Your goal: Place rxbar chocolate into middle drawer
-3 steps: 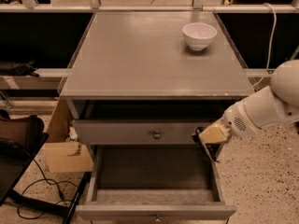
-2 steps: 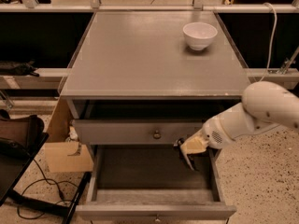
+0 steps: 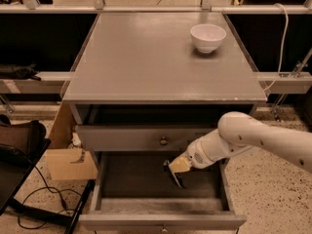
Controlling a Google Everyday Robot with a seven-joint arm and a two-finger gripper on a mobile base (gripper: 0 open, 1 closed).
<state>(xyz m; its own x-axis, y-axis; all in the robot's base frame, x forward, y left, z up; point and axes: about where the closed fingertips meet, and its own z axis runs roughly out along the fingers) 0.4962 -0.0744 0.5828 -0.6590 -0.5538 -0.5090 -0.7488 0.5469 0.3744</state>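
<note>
Camera view: my gripper [image 3: 178, 168] low inside open middle drawer [image 3: 127, 182], arm reaching in from right. Fingers clamped on rxbar chocolate [image 3: 174, 176]; bar tilted, above dark drawer floor. Upper drawer [image 3: 127, 138] just above. White bowl [image 3: 207, 37] on cabinet top [image 3: 146, 57].

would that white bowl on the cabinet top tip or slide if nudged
The round white bowl sits low and wide, so it would probably slide, not tip. The smooth grey cabinet top likely offers little grip. It looks ceramic, so perhaps breakable. The gripper is well below, over the open grey middle drawer, clamping a flat black snack bar.
</note>
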